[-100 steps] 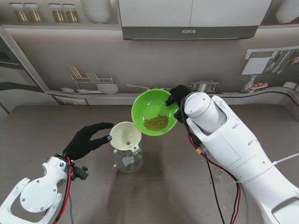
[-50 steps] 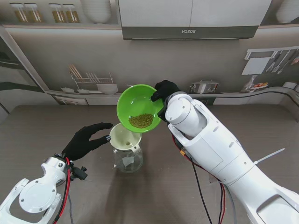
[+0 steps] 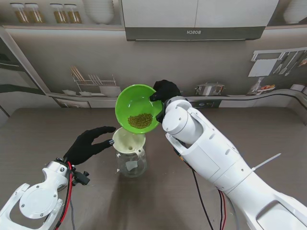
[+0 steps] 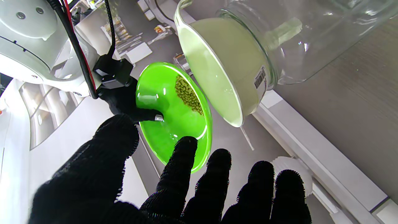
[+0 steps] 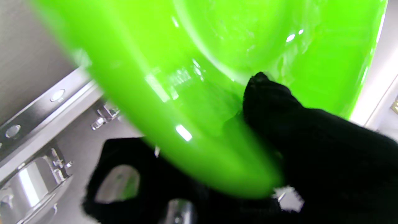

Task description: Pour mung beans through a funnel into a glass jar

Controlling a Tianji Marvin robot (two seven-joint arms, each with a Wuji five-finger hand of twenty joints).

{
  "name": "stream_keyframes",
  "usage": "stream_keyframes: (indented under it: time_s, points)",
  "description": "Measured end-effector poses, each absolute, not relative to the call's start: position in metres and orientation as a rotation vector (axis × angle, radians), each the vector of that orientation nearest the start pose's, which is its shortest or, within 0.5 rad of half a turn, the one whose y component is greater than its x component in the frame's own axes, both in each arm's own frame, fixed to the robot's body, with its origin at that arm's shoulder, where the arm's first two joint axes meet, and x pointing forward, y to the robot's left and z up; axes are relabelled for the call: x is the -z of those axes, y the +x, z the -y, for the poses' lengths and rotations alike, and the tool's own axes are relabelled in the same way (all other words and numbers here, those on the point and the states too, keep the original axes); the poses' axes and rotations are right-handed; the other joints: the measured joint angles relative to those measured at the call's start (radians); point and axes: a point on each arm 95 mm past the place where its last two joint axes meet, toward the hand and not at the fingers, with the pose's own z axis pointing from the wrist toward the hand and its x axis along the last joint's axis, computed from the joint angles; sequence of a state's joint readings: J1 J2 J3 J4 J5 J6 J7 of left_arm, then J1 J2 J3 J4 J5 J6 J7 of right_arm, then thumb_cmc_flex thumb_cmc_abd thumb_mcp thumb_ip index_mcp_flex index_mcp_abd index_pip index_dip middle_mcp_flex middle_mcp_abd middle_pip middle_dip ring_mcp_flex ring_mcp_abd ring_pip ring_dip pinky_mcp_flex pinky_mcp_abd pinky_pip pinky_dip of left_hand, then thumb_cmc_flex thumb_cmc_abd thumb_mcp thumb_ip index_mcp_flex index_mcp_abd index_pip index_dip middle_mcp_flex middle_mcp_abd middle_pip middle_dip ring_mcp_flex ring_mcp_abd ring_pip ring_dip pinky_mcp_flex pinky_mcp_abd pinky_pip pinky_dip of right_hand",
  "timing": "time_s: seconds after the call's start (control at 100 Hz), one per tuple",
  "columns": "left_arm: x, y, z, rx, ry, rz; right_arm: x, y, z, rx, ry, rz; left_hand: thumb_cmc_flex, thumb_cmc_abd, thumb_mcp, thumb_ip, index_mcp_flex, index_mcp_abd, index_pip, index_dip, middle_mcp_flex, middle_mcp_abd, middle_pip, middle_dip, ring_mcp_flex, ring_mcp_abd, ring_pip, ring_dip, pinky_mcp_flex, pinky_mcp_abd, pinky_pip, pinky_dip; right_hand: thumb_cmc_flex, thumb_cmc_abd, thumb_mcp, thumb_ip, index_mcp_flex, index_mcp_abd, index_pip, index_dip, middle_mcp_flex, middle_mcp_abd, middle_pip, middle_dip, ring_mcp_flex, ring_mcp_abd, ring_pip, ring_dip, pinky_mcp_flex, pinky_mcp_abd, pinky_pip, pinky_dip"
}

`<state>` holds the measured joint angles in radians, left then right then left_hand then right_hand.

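One second has carried the green bowl (image 3: 137,114) from the right of the jar to a position directly over the funnel (image 3: 128,140), and its tilt toward the funnel mouth has steepened at each step. The right hand (image 3: 164,92) is closed on the bowl's far rim, thumb inside the wall and fingers behind it, as the right wrist view confirms. The mung beans (image 3: 139,120) have slid to the bowl's lowest edge and sit in one compact heap just short of the lip; none can be seen falling, and the funnel interior shows pale and bare in the stand view. Judgement: the approach is complete and the pour proper is about to begin; a little more tilt should start the flow. The funnel sits seated in the neck of the glass jar (image 3: 131,164), which stands upright on the tabletop (image 3: 57,129) and appears to hold no beans. The left hand (image 3: 88,144) holds nothing, fingers spread, with its fingertips (image 3: 111,142) just beside the funnel rim; contact cannot be confirmed. Risk noted: the bowl lip overhangs the funnel's far edge, so a sudden release could send beans past the rim
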<state>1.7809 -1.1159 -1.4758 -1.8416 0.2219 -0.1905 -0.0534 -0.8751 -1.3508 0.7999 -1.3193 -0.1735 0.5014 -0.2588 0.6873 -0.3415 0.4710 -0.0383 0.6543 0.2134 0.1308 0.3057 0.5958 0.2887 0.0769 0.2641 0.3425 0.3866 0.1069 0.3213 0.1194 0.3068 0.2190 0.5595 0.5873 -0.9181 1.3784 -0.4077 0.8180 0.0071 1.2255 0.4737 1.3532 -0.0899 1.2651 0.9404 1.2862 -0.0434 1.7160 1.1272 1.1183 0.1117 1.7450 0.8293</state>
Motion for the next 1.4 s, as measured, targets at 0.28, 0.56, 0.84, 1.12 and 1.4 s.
stream_keyframes:
  time_s: [0.28, 0.56, 0.84, 1.12, 1.4]
  points:
    - [0.264, 0.361, -0.036, 2.169, -1.708, -0.949, 0.182, 0.533, -0.153, 2.628, -2.232, 1.240, 0.000, 0.000, 0.000, 0.000, 0.000, 0.000, 0.001, 0.000, 0.000, 0.000, 0.000, 0.000, 0.000, 0.000, 0.000, 0.000, 0.000, 0.000, 0.000, 0.000, 0.000, 0.010, -0.009, 0.000, 0.000, 0.000, 0.000, 0.000, 0.000, 0.000, 0.000, 0.000, 0.000, 0.000, 0.000, 0.000, 0.000, 0.000, 0.000, 0.000]
    - [0.264, 0.361, -0.037, 2.168, -1.707, -0.947, 0.185, 0.525, -0.161, 2.803, -2.044, 1.314, 0.000, 0.000, 0.000, 0.000, 0.000, 0.000, 0.001, 0.000, 0.000, 0.000, 0.000, 0.000, 0.000, 0.000, 0.000, 0.000, 0.000, 0.000, 0.000, 0.000, 0.000, 0.010, -0.009, 0.000, 0.000, 0.000, 0.000, 0.000, 0.000, 0.000, 0.000, 0.003, 0.000, 0.000, 0.000, 0.000, 0.000, 0.001, 0.000, 0.000]
    - [0.264, 0.361, -0.037, 2.168, -1.709, -0.949, 0.188, 0.519, -0.163, 2.907, -1.942, 1.316, 0.000, 0.000, -0.010, 0.000, 0.000, 0.000, 0.001, 0.000, 0.000, 0.000, 0.000, 0.000, 0.000, 0.000, 0.000, 0.000, 0.000, 0.000, 0.000, 0.000, 0.000, 0.010, -0.009, 0.000, 0.000, 0.000, 0.000, 0.000, 0.000, 0.000, 0.000, 0.005, 0.000, 0.000, 0.000, 0.000, 0.000, 0.001, 0.000, 0.000]
    - [0.264, 0.361, -0.037, 2.167, -1.710, -0.949, 0.191, 0.511, -0.165, 3.065, -1.769, 1.320, 0.000, 0.000, -0.010, 0.000, 0.000, 0.000, 0.001, 0.000, 0.000, 0.000, 0.000, 0.000, 0.000, 0.001, 0.000, 0.000, -0.001, 0.000, 0.000, 0.000, 0.000, 0.011, -0.009, 0.000, -0.001, -0.004, 0.003, 0.000, 0.000, 0.000, 0.000, 0.010, 0.000, 0.000, 0.000, -0.002, 0.001, 0.001, 0.000, 0.000]
    - [0.265, 0.361, -0.037, 2.168, -1.710, -0.949, 0.195, 0.503, -0.169, 3.194, -1.602, 1.366, 0.000, 0.000, -0.010, 0.000, 0.000, 0.000, 0.001, 0.000, 0.000, 0.000, 0.000, 0.000, 0.000, 0.002, 0.000, 0.000, -0.009, 0.000, 0.000, 0.000, 0.000, 0.014, -0.009, 0.000, -0.013, -0.013, 0.020, 0.000, 0.000, 0.000, 0.000, 0.010, 0.000, 0.000, 0.000, -0.002, 0.001, 0.001, 0.000, 0.000]
